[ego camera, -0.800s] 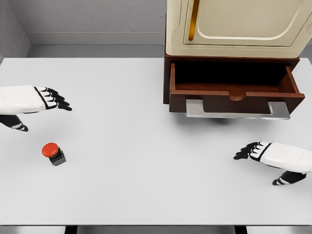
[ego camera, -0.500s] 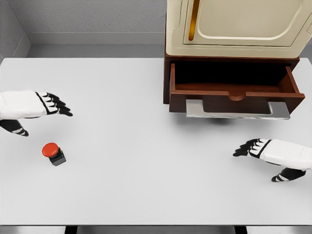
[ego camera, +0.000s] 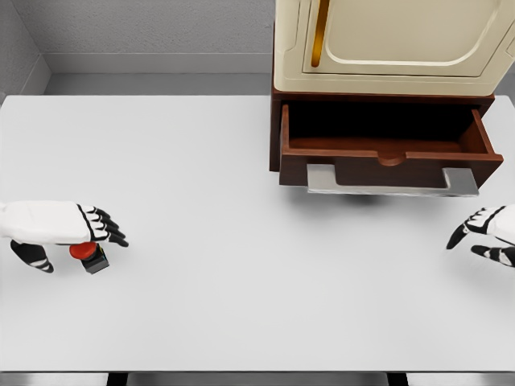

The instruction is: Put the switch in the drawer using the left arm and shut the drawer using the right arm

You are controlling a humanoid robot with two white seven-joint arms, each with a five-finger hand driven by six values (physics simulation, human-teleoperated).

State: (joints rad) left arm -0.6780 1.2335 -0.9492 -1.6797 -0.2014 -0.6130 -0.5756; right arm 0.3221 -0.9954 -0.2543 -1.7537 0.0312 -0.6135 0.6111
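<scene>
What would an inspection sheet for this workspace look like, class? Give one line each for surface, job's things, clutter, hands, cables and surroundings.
Surface: white table, flat and plain.
Job's things: red-topped switch near the table's left edge, partly hidden under the left hand; brown drawer pulled open, inside dark, metal handle along its front.
Clutter: nothing seen.
Hands: left hand over the switch, fingers extended, no grasp visible; right hand at the right edge, below the drawer, fingers relaxed, holding nothing.
Cables: nothing seen.
Surroundings: cream cabinet above the drawer; grey wall behind the table.
</scene>
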